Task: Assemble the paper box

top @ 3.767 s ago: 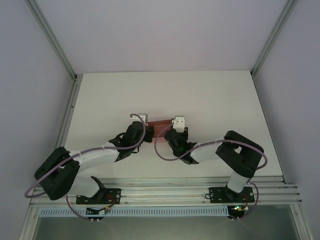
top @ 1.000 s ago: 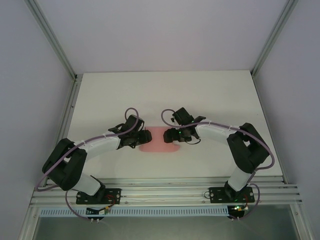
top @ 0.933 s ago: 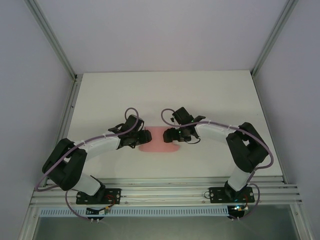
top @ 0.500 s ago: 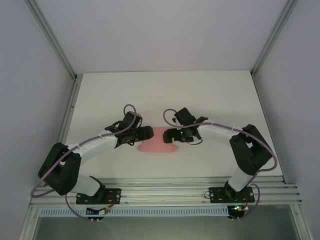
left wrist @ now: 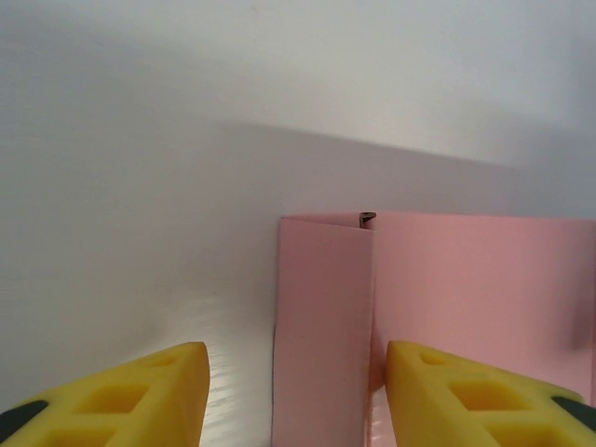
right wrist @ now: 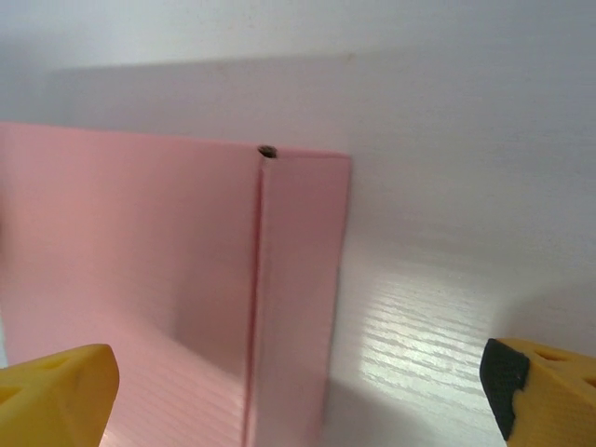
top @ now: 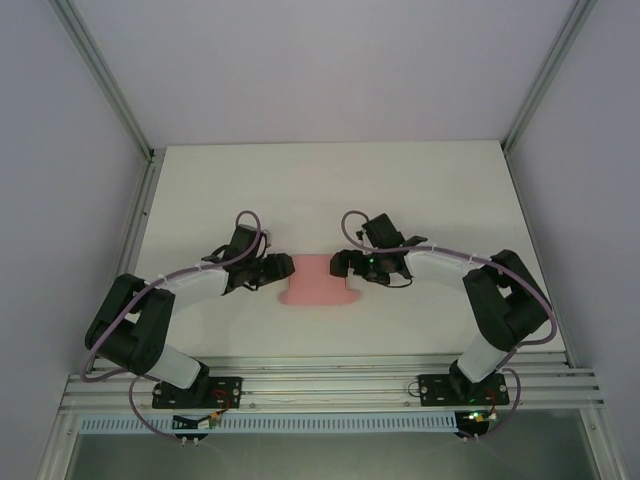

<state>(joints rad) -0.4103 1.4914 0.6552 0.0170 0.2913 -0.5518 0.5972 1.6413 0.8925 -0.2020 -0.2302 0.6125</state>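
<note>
Between the two arms at mid-table, a plain pink thin-card paper box (top: 320,280) lies low and loose, with nothing gripping it.
Yellow jaws of the left gripper (left wrist: 293,346) stand partly apart astride one folded end flap (left wrist: 321,307); the right gripper (right wrist: 296,358) gapes wide around the opposite flap (right wrist: 298,279), holding nothing. Closing off-centre would likely crumple the card's edge. A fingertip dragging on the white table (top: 400,200) could shove the unpinned sheet askew.

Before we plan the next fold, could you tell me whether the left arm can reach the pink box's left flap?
Probably yes: the left gripper is open, its fingers either side of that flap of the paper box, with nothing between.
</note>
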